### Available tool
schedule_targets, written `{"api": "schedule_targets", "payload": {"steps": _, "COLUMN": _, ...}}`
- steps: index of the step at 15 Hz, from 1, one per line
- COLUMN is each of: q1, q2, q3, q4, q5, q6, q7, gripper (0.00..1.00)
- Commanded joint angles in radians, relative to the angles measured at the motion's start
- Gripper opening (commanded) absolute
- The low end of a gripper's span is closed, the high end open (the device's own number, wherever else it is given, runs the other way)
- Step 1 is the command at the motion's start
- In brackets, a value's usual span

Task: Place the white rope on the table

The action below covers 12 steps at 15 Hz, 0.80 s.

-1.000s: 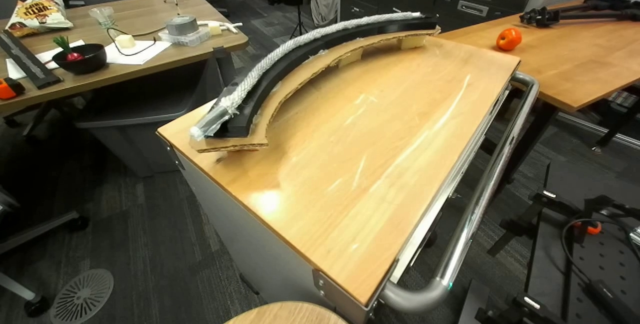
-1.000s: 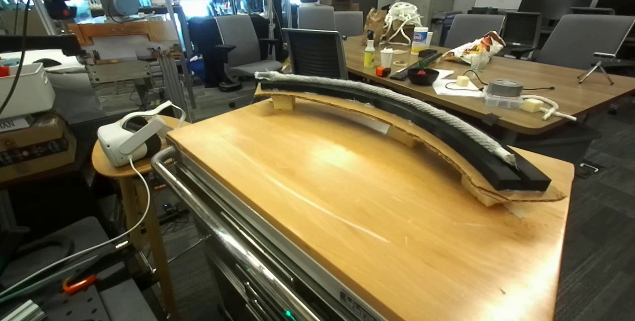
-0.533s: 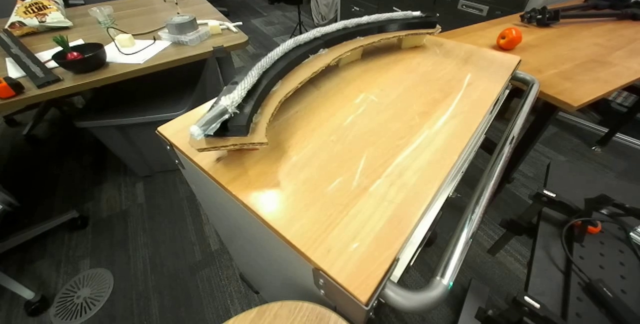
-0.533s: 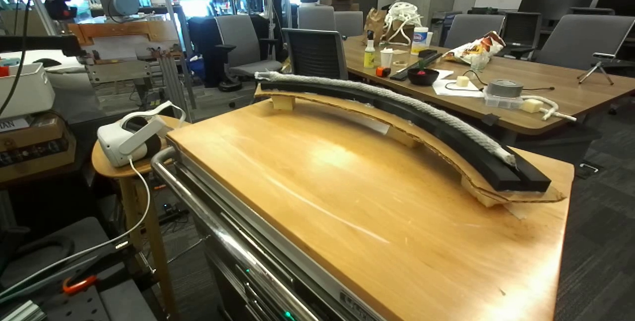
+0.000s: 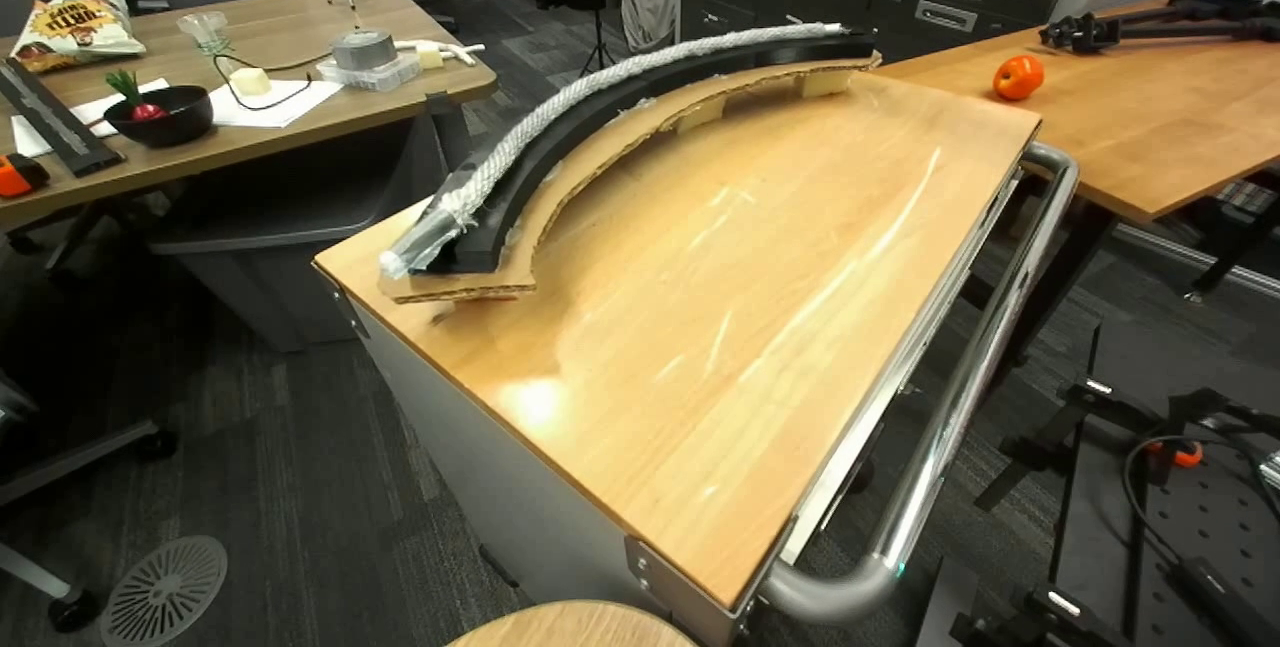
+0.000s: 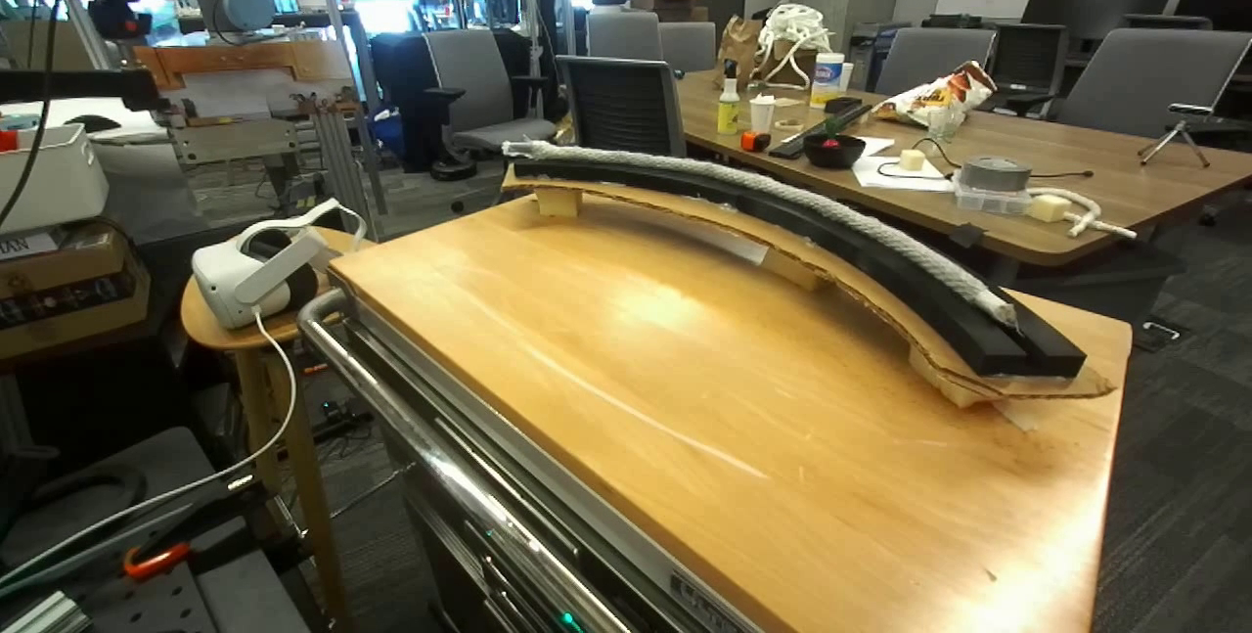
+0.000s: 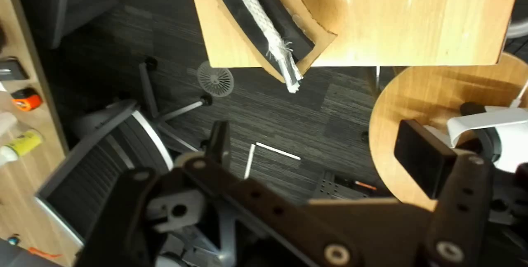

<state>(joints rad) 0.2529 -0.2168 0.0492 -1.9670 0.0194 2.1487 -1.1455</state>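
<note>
While 1 end points beyond the table (image 5: 760, 267), the white rope (image 5: 556, 107) arcs lengthwise.

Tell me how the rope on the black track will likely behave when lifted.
The rope will probably sag and bend rather than stay rigid, since it follows the curved track. Its wrapped end may be stiffer and slicker, as the covering looks tight and shiny. The frayed strands beside that covering might snag or pull loose.

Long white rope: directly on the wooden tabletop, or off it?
Off it: both exterior views show the white rope along the dark curved track, on cardboard that blocks raise above the tabletop.
</note>
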Motion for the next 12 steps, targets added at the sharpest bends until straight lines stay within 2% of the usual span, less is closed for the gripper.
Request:
{"api": "schedule_targets", "payload": {"steps": 1, "q1": -0.028, "q2": 0.225, "q3": -0.017, "q4": 0.209, "q5": 0.103, "q6": -0.159, "q7": -0.148, "gripper": 1.00}}
{"api": "schedule_targets", "payload": {"steps": 3, "q1": -0.058, "q2": 0.334, "q3": 0.010, "q4": 0.290, "q5": 0.083, "q6": -0.260, "q7": -0.072, "gripper": 1.00}}
{"api": "schedule_targets", "payload": {"steps": 4, "q1": -0.063, "q2": 0.379, "q3": 0.024, "q4": 0.314, "q5": 0.024, "q6": -0.246, "q7": 0.044, "gripper": 1.00}}
{"api": "schedule_targets", "payload": {"steps": 5, "q1": -0.077, "q2": 0.270, "q3": 0.028, "q4": 0.188, "q5": 0.059, "q6": -0.191, "q7": -0.056, "gripper": 1.00}}
{"api": "schedule_targets", "payload": {"steps": 7, "q1": -0.090, "q2": 0.323, "q3": 0.041, "q4": 0.205, "q5": 0.053, "q6": -0.186, "q7": -0.043, "gripper": 1.00}}
{"api": "schedule_targets", "payload": {"steps": 12, "q1": -0.093, "q2": 0.331, "q3": 0.051, "q4": 0.223, "q5": 0.029, "q6": -0.208, "q7": -0.070, "gripper": 1.00}}
